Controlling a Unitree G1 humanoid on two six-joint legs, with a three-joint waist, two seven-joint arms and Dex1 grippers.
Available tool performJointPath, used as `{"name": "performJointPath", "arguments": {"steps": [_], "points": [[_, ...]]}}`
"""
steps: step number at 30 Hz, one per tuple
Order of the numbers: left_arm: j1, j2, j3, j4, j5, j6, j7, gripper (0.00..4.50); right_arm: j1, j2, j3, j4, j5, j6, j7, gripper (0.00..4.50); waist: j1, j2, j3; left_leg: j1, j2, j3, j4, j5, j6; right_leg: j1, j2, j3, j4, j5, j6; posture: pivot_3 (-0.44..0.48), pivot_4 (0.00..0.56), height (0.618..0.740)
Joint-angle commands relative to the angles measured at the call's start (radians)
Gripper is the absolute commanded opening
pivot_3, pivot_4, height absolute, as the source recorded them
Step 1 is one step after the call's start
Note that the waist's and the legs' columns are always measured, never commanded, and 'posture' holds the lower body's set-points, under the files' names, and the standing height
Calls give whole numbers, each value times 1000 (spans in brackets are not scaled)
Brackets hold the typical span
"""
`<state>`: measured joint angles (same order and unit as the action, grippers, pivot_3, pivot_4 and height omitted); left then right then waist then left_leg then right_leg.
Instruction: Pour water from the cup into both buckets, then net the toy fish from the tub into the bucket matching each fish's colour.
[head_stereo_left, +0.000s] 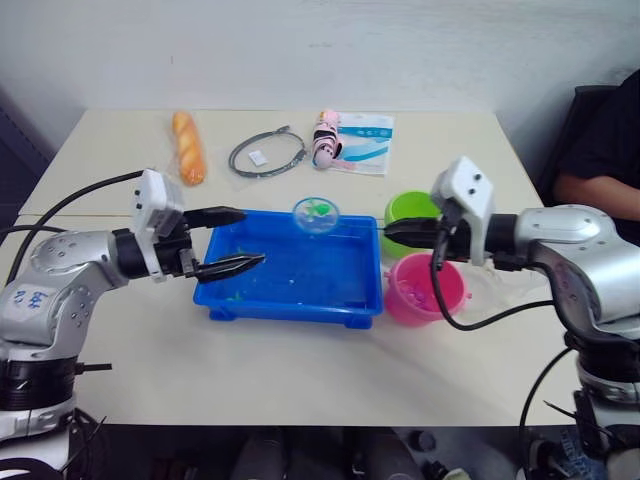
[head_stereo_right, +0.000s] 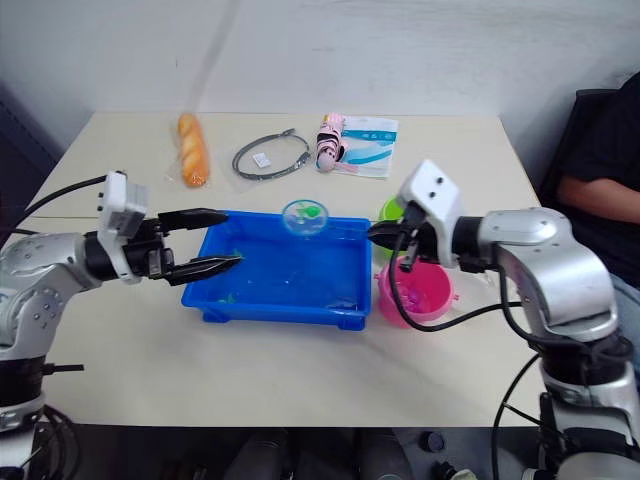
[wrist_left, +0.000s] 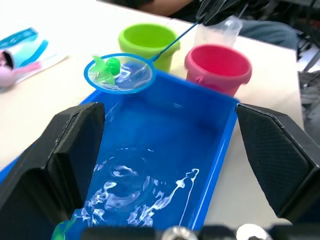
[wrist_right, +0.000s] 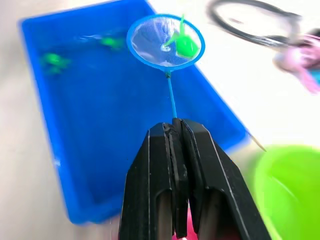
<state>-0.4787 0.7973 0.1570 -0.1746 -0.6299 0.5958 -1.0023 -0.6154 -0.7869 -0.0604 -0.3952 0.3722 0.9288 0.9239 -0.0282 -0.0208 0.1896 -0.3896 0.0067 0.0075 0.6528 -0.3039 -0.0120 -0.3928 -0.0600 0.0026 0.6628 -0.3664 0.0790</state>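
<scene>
right gripper (wrist_right: 175, 131) clamped shut on net (wrist_right: 165, 41) handle | net with one green fish (wrist_right: 186, 46) raised over tub (head_stereo_left: 290, 270) far rim, 12 o'clock | left gripper (head_stereo_left: 233, 242) wide open, empty, at tub 9 o'clock | green bucket (wrist_left: 146, 44), pink bucket (wrist_left: 218, 66) at tub 3 o'clock

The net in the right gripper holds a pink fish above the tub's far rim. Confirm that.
Not quite: the fish in the net is green, as the right wrist view shows. The right gripper does hold the net, above the tub's far rim.

no legible text, left arm marking unreadable
</scene>
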Motion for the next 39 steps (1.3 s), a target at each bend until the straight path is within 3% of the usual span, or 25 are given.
{"name": "performJointPath", "arguments": {"steps": [1,5,11,15,20,28,33,39], "points": [[-30,-8,-32,26,30,-42,-28,4478,35,-59,-76,-21,-24,-76,-31,0,-1,0,0,0,0,0,0,0,0,0,0,0,0,0,0,0,150,740],[-57,-17,-52,64,47,-64,-44,4478,92,-116,-118,2,-52,-163,-46,0,0,0,0,1,0,1,1,0,0,0,0,1,-1,0,0,0,150,740],[-69,-27,-69,48,62,-81,-53,4478,183,-232,-127,107,-216,-484,-68,0,2,0,0,0,-1,1,1,0,1,0,0,1,-1,0,0,0,150,740],[-80,-38,-64,13,49,-65,-36,4478,271,-358,-76,290,-477,-994,-149,0,2,0,0,0,-1,2,2,1,1,0,0,1,-1,0,1,0,150,740],[-69,-27,-57,8,53,-63,-36,4478,253,-454,-1,448,-789,-1448,-383,0,-5,0,0,1,0,4,3,1,0,0,1,4,1,0,1,0,150,740],[-61,-12,-51,1,54,-52,-36,4478,170,-434,30,601,-961,-1561,-592,0,-1,0,0,2,2,5,8,1,0,0,3,4,4,0,1,0,150,740],[-61,-10,-48,8,55,-53,-35,4478,179,-449,83,577,-984,-1672,-580,0,-2,0,0,2,3,5,9,1,0,0,4,4,5,0,0,0,150,740],[-68,-5,-48,21,58,-56,-41,4478,70,-449,81,654,-1007,-1613,-588,0,-4,1,0,2,2,6,11,1,0,0,3,5,8,0,0,0,150,740]]}}
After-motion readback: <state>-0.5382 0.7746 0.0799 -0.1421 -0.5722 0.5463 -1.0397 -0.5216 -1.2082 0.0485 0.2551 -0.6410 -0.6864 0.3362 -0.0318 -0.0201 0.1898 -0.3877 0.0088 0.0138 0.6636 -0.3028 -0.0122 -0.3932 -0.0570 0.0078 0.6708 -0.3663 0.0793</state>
